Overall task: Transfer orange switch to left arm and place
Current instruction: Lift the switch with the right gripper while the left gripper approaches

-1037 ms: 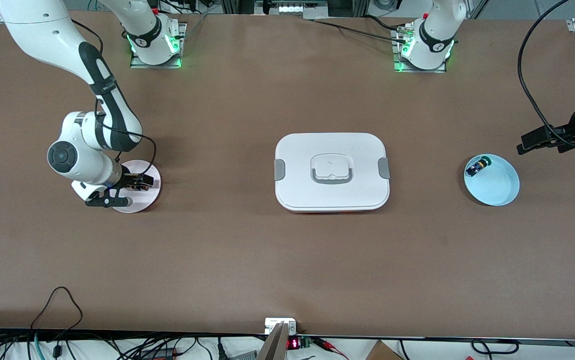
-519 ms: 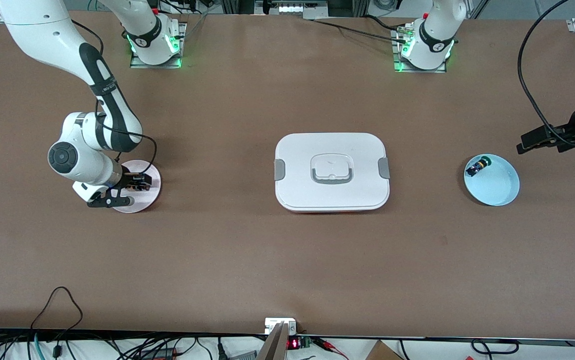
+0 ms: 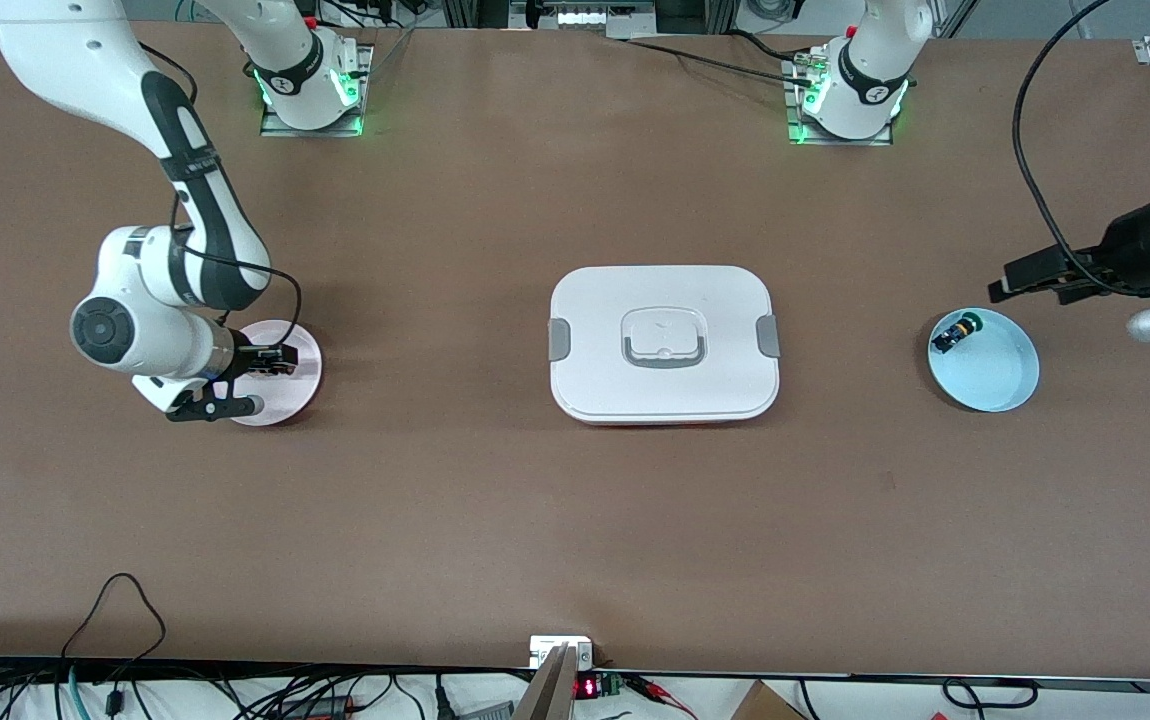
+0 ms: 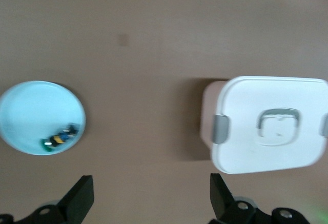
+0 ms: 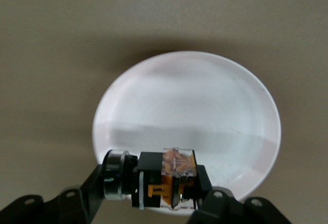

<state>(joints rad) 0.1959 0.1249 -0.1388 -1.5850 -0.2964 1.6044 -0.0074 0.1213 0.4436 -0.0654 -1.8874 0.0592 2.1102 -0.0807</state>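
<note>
My right gripper (image 5: pixel 154 188) is shut on the orange switch (image 5: pixel 165 177). It grips the switch's round black and silver head and its orange and clear base and holds it just over the rim of a pale pink plate (image 5: pixel 195 106). In the front view this gripper (image 3: pixel 278 366) is over that plate (image 3: pixel 297 392) at the right arm's end of the table. The white box (image 3: pixel 663 343) stands at the table's middle and also shows in the left wrist view (image 4: pixel 271 124). My left gripper (image 3: pixel 1017 281) is open and empty, in the air beside a light blue plate (image 3: pixel 995 375).
The blue plate (image 4: pixel 31 111) holds a small green-capped switch (image 3: pixel 957 332), which also shows in the left wrist view (image 4: pixel 59 139). Cables and a small device lie along the table edge nearest the front camera. Bare brown table lies between the plates and the box.
My right arm has closed its gripper on the switch and lifted it a little over the pink plate. My left gripper has moved a little toward the table's middle.
</note>
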